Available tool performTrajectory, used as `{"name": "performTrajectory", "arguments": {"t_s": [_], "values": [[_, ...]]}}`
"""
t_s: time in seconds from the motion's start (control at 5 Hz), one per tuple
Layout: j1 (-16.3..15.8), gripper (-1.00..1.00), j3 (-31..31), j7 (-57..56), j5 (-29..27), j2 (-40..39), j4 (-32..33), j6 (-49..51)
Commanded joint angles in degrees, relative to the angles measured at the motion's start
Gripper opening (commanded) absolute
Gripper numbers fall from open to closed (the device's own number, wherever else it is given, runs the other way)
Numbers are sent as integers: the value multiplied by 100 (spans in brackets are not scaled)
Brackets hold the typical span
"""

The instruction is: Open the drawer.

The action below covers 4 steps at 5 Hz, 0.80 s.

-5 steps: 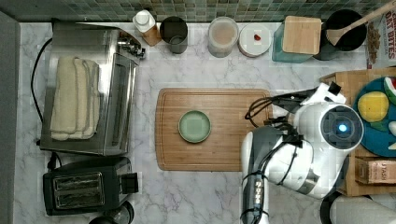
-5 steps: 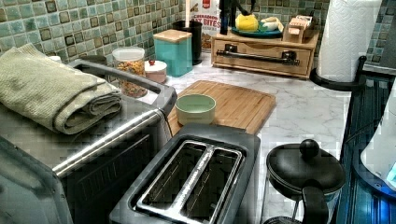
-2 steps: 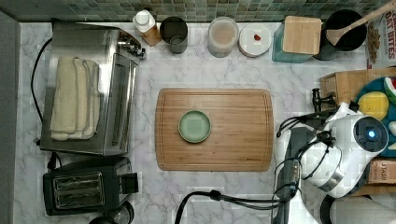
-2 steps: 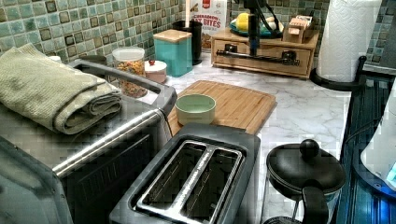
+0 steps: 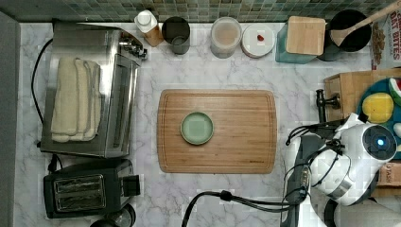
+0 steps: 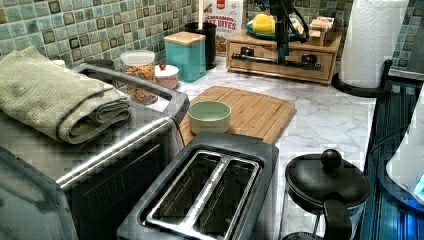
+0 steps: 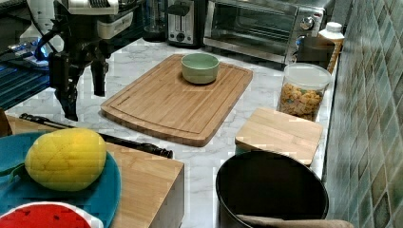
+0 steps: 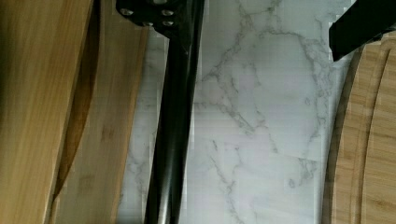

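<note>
The drawer (image 6: 280, 56) sits in a low light-wood box at the back of the left view, and its long black bar handle (image 6: 274, 59) runs across the front. My gripper (image 7: 85, 104) hangs open right over that handle (image 7: 109, 138), fingers well apart. In the wrist view one finger (image 8: 159, 14) sits directly over the bar handle (image 8: 172, 135) and the other finger (image 8: 364, 25) is far off over the marble. The drawer front (image 8: 100, 154) lies close behind the bar. In the top view the arm (image 5: 359, 156) covers the drawer's lower half.
A wooden cutting board (image 5: 217, 131) with a green bowl (image 5: 196, 127) lies just beside the drawer. A teal plate of fruit (image 7: 62, 156) rests on the drawer box. There are canisters along the tiled wall, a toaster oven (image 5: 90, 90), a toaster (image 5: 87, 189) and a paper towel roll (image 6: 372, 40).
The arm has swung from over the cutting board's edge towards the top view's right. The gripper has come down at the drawer's handle.
</note>
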<state>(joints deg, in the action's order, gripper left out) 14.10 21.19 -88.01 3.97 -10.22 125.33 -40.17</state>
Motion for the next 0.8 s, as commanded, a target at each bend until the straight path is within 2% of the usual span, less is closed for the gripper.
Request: {"name": "performTrajectory", "arguments": {"t_s": [0.2, 0.8], "values": [[423, 100, -14, -740, -1048, -349, -650, -531], [600, 100, -225, -683, -1389, -637, -400, -1235]]}}
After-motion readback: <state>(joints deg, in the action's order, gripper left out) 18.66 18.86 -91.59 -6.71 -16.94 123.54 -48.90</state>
